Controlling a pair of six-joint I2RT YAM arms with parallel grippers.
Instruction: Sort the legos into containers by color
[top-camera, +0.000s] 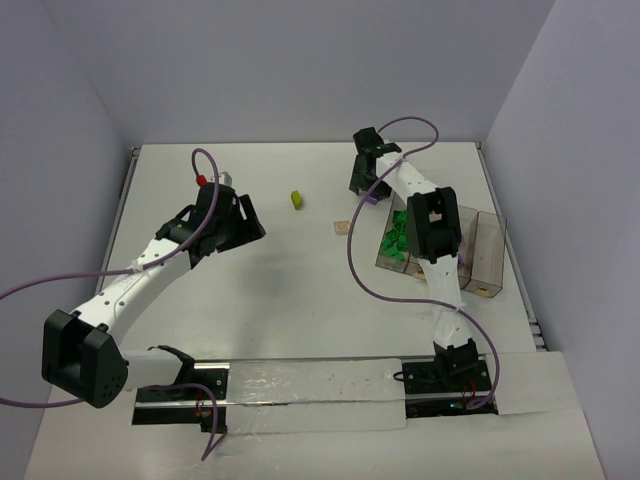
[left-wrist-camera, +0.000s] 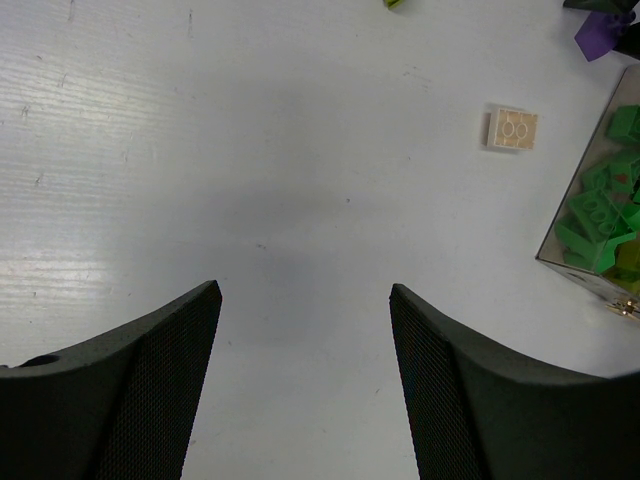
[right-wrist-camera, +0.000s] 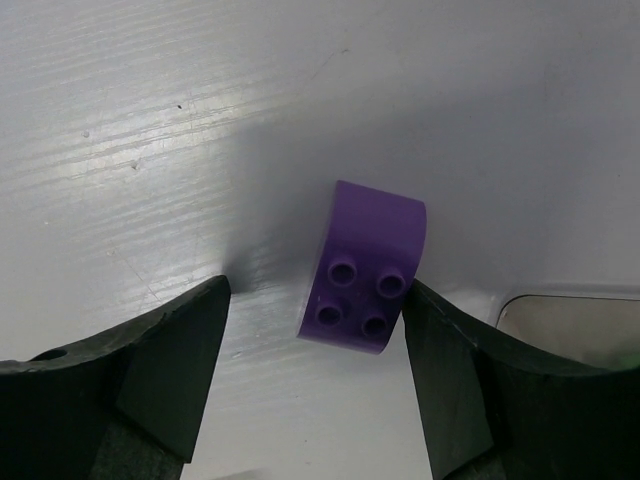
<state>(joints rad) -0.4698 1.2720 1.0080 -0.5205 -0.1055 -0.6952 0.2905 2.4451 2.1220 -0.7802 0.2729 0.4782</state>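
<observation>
My left arm (top-camera: 125, 285) and right arm (top-camera: 447, 285) had white links, black joints, purple cables (top-camera: 349, 245); fingers (left-wrist-camera: 130, 390) black, mesh-textured; red cap (top-camera: 201, 179) by left arm's wrist.

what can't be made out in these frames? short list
1. Top view: the right arm covers the middle of the containers, hiding what lies there.
2. Right wrist view: whether the right end effector touches the purple brick; no clear gap shows at one finger.
3. Left wrist view: the yellow-green brick is cut off by the top edge.
</observation>
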